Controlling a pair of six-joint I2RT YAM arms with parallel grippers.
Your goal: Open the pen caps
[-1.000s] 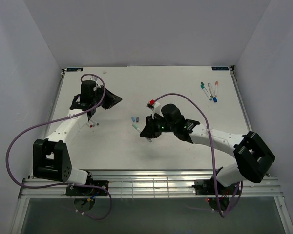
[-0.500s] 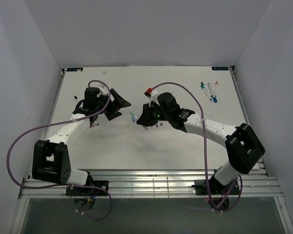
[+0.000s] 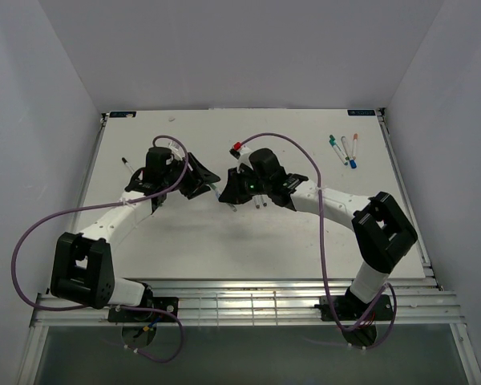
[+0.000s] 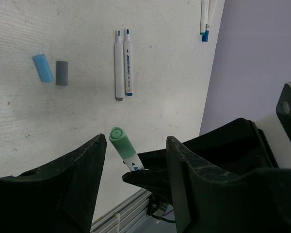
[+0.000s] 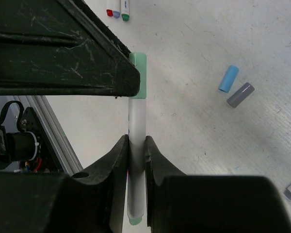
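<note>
- The right gripper (image 5: 137,141) is pinched narrow on the white barrel of a green-capped pen (image 5: 137,119). It holds the pen off the table (image 3: 305,241), near the middle of the table.
- The green cap (image 4: 121,142) sticks out past the right gripper's fingertips and points straight at the left gripper (image 4: 137,145).
- The pen's long axis runs along the line between the two grippers, roughly left to right in the overhead view.
- The left gripper stands partly open with one finger on each side of the cap. In its own wrist view there is clear space on both sides, so it grips nothing.
- In the right wrist view one left finger's edge overlaps the cap. I cannot tell from there whether it touches.
- The left arm is the one placed to take the cap. As I judge it, the move is to close across the cap and pull away along the barrel's axis while the right gripper holds fast.
- The cap is a short, smooth cylinder of pale green plastic with a flat round end. The barrel is slim, glossy and white, with a small green plug at its far end.
- The cap gives little surface to hold, so a grip that sits off-centre could slip.
- A blue cap (image 4: 42,68) and a grey cap (image 4: 62,73) lie loose and side by side on the matte white tabletop. Two uncapped pens (image 4: 123,63) lie parallel near them.
- A cluster of pens (image 3: 345,149) lies at the far right of the table, well apart from both grippers.
</note>
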